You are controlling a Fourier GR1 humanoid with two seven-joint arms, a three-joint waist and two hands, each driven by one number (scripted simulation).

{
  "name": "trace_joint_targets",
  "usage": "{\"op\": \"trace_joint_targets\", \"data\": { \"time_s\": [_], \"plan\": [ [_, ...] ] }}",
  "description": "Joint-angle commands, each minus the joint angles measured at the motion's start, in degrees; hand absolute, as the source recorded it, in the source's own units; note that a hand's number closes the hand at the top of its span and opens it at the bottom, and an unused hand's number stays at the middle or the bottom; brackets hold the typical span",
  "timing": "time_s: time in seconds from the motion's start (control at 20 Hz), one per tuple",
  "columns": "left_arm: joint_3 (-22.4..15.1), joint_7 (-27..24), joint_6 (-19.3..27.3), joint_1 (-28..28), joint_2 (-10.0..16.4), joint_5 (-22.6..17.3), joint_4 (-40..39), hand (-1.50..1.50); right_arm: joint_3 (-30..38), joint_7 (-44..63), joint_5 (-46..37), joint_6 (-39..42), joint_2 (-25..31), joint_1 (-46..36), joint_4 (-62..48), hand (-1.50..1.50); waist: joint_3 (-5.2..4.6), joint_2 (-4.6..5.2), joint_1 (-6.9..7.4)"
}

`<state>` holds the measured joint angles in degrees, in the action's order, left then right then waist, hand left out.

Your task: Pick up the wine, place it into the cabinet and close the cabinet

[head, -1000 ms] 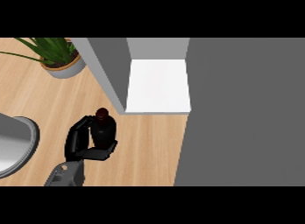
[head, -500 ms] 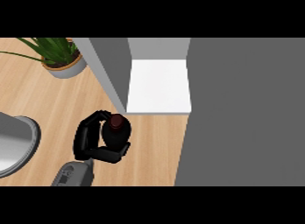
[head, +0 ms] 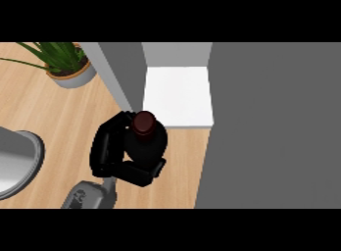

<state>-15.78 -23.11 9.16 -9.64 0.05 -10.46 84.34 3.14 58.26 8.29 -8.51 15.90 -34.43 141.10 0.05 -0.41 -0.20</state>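
Wine bottle (head: 144, 133) was clamped in the left hand (head: 107, 149); cabinet wall (head: 123, 73) just ahead could easily have been clipped, tbh.

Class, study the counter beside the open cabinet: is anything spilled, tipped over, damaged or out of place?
Nothing stands out. The wine bottle is roughly upright, cap up, with the left hand curled round it, just in front of the cabinet's white shelf. The potted plant stands upright, and no spill shows on the counter.
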Motion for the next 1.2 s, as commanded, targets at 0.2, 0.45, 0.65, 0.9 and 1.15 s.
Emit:
{"op": "trace_joint_targets", "data": {
  "time_s": [0.2,0.45,0.65,0.9,1.15],
  "plan": [
    [-4.0,15.9,13.8,-11.6,-0.1,-1.2,7.0,1.50,3.0,3.2,8.0,0.8,-0.3,3.2,6.5,-1.50,0.01,0.15,-0.63],
    [-4.9,21.8,20.2,-18.9,-0.1,-0.3,5.1,1.50,2.5,3.7,6.8,0.7,-0.5,3.2,7.4,-1.50,-0.01,0.18,-0.73],
    [-4.3,21.6,22.9,-22.7,-0.1,-2.7,-0.6,1.50,1.2,2.1,7.2,2.3,-1.3,6.4,9.0,-1.50,-0.01,0.30,-0.94],
    [-0.2,19.5,22.0,-29.2,-0.1,-2.5,-8.1,1.50,4.0,-0.8,7.8,3.1,-0.9,4.6,4.1,-1.50,-0.02,0.41,-0.58],
    [-2.7,16.9,23.2,-32.9,0.0,1.4,-14.3,1.50,3.2,-0.9,6.8,2.4,-1.8,3.4,2.7,-1.50,-0.02,0.44,-0.77]
  ]
}}
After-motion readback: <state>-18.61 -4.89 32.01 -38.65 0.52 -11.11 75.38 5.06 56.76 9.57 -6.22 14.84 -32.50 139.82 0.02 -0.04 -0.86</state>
